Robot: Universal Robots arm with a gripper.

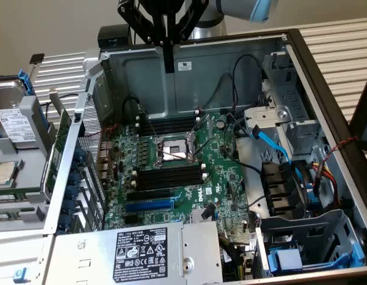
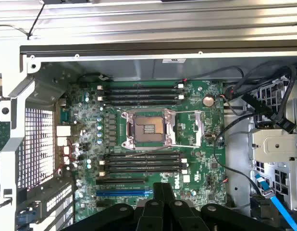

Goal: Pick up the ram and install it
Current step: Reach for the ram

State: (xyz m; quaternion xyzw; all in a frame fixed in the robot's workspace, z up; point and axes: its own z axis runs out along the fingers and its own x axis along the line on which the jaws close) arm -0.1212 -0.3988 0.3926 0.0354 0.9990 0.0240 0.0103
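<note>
Robot arm (image 1: 243, 9): cut off by the exterior view's upper edge.
Pincer (image 2: 163, 190): body cropped by the picture's edge.
Computer case (image 1: 148, 83): near wall runs out of frame.
Power supply label (image 1: 142, 254): print too small to read.
Blue cable (image 2: 278, 207): one end cropped.

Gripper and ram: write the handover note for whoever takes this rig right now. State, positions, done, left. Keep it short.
Gripper: shut, nothing in it, hanging above the open case.
Ram: not in the gripper and not in any slot. A narrow green board just outside the case wall, at the exterior view's left, may be it; I cannot tell for certain.
Memory slots: both banks, either side of the CPU socket, look empty.
Done: nothing that shows.
Left: the whole job, pickup and install.
</note>
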